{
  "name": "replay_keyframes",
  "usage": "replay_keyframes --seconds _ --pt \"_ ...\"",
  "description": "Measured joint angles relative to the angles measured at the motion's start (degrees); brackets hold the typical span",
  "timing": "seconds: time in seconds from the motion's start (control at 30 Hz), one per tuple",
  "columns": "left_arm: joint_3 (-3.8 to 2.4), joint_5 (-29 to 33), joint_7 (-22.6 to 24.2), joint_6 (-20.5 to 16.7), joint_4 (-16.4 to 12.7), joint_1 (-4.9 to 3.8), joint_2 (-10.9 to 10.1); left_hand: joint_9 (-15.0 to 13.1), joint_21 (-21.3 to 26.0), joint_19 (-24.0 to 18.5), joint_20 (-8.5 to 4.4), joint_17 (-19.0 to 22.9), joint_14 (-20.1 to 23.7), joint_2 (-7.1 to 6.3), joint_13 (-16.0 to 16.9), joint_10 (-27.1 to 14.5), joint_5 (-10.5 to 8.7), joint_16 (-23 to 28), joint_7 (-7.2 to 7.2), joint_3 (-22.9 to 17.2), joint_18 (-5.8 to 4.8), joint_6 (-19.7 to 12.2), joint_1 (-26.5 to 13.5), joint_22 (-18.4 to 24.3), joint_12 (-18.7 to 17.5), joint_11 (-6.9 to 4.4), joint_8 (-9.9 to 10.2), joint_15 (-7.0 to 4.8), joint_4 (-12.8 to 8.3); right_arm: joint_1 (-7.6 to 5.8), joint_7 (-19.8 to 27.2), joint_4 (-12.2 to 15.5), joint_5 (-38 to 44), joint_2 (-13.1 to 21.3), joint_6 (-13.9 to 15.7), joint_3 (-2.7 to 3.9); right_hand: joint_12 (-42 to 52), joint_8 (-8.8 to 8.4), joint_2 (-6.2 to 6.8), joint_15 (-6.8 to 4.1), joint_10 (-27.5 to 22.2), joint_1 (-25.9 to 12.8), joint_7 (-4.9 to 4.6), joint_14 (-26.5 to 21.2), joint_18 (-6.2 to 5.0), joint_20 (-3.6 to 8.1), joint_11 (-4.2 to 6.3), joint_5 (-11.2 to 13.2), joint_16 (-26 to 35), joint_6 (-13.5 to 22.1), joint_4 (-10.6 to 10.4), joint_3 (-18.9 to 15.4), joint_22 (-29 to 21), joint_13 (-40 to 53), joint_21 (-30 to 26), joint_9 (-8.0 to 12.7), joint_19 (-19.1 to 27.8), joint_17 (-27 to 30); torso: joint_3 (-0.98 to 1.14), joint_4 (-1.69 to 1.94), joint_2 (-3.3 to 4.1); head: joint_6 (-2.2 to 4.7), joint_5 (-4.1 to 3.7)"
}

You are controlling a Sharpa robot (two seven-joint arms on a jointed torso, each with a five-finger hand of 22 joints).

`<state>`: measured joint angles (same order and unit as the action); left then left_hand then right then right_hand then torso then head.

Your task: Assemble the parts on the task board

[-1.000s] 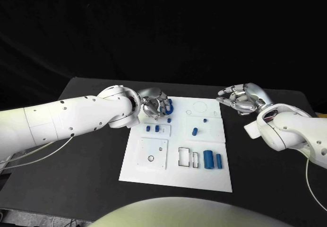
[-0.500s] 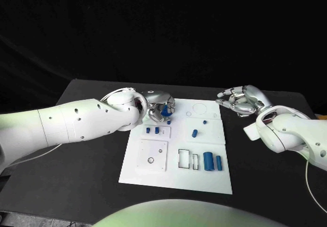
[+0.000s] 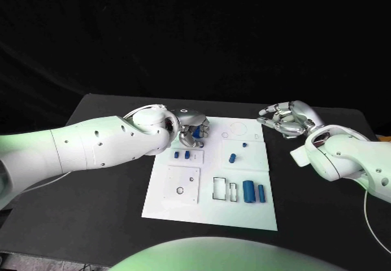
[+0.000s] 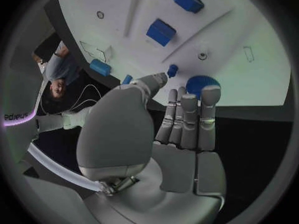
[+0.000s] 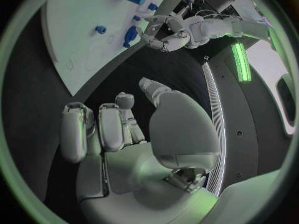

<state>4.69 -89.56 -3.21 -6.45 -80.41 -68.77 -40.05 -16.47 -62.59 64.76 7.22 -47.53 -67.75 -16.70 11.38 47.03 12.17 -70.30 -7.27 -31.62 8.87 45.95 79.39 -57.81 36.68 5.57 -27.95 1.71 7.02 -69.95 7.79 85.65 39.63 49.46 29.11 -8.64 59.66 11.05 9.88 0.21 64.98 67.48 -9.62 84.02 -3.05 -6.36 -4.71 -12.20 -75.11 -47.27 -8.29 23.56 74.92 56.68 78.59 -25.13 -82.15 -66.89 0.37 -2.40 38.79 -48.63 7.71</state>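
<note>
Over the task board (image 3: 208,195), left robot hand (image 3: 190,129) reaches for a blue part (image 3: 197,131); right robot hand (image 3: 285,119) curled, holding nothing.

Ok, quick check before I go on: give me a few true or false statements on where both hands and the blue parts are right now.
1. The left hand is over the far left corner of the white board. True.
2. The right hand holds a blue part. False: it holds nothing and hangs over the black table off the board's far right corner.
3. Two blue cylinders lie side by side near the board's right edge. True.
4. The blue ring lies in front of the right hand. False: it is at the left hand's fingertips.
</note>
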Motion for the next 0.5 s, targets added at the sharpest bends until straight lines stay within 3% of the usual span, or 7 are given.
replay_keyframes --seconds 0.33,0.4,0.5 --pt "0.02 -0.75 -0.35 2.24 0.46 0.17 0.67 0.82 -2.23 1.51 -0.15 -2.68 -2.39 0.00 -1.11 2.97 0.00 -3.25 -0.31 -1.93 -0.01 2.30 0.00 -2.69 -0.09 -0.45 0.81 -0.37 -0.75 0.00 0.00 0.01 0.00 -0.02 0.00 0.00 0.00 0.00 0.00 0.00 0.00 0.00 0.00 0.00 0.00 0.00 0.00 -0.36 0.00 0.00 0.00 0.00 -0.01 0.00 0.00 0.00 0.00 0.00 -0.03 0.04 0.00 -0.18 -0.14" --pt "0.03 -0.79 -0.41 2.57 0.55 0.21 0.86 0.81 -2.25 1.70 -0.34 -2.68 -2.54 0.00 -1.17 3.18 0.00 -3.25 -0.51 -2.16 -0.94 2.50 0.00 -2.85 -0.09 -0.24 1.02 -0.22 -0.87 0.00 0.00 0.01 0.00 -0.03 0.00 0.00 0.00 0.00 0.00 0.00 0.00 0.00 0.00 0.00 0.00 0.00 0.00 -0.36 0.00 0.00 0.00 0.00 -0.01 0.00 0.00 0.00 0.00 0.00 -0.03 0.04 0.00 -0.19 -0.18" --pt "0.03 -0.83 -0.48 3.00 0.82 0.28 1.19 0.96 -2.48 1.77 -0.27 -2.73 -2.78 0.00 -1.37 3.63 0.00 -3.60 -0.43 -2.72 -0.92 2.84 0.00 -3.10 -0.09 -0.45 1.16 -0.36 -0.94 0.00 -0.01 0.02 0.02 -0.04 0.00 0.00 0.00 0.00 0.00 0.00 0.00 0.00 0.00 0.00 0.00 0.00 0.00 -0.36 0.00 0.00 0.00 0.00 -0.01 0.01 0.00 0.00 0.00 0.00 -0.03 0.04 -0.01 -0.25 -0.18"
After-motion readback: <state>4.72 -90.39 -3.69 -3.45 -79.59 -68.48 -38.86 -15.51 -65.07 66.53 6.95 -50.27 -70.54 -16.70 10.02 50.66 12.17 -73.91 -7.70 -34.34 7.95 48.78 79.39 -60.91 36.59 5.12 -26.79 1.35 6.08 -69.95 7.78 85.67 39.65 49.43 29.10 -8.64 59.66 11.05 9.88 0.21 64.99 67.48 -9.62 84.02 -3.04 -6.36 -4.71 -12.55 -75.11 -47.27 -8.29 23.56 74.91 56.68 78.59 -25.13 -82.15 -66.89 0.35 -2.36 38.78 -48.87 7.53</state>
